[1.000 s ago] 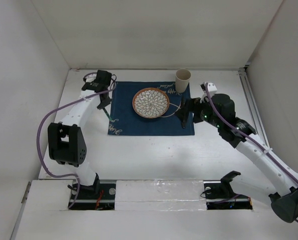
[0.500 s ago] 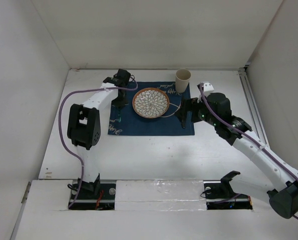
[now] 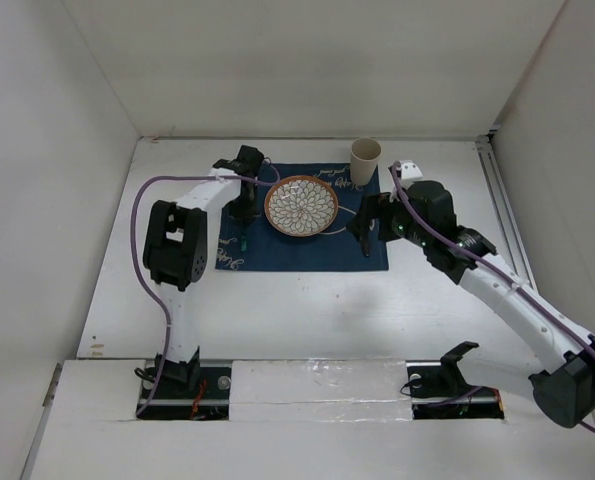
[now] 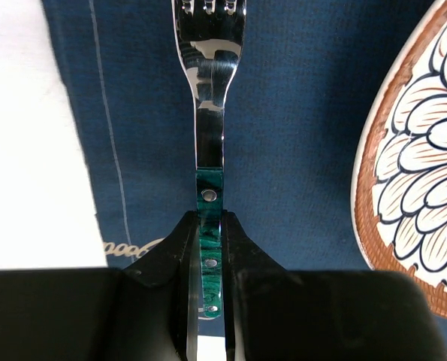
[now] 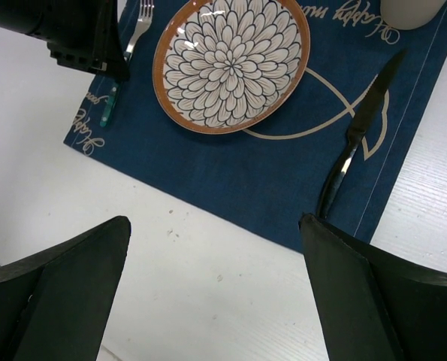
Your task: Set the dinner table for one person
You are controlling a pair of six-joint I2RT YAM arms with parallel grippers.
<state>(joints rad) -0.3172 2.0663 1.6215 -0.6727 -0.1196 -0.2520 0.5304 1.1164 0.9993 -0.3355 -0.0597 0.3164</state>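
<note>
Fork (image 4: 208, 113) pinched by its green handle in the left jaws (image 4: 208, 222), shut narrow on it. Long way of the fork straight out from the jaws, prongs at the far end, over the blue mat (image 4: 298, 113), just left of the plate (image 4: 418, 173). White desk (image 4: 20, 150) under the mat and all around. Right jaws (image 5: 214, 222) wide open, holding nothing, above the knife (image 5: 358, 128) on the mat's right side.

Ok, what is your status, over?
Left gripper shut on fork, beside plate. Right gripper open, empty. Dinner table: knife on placemat. Nothing blocking.
</note>
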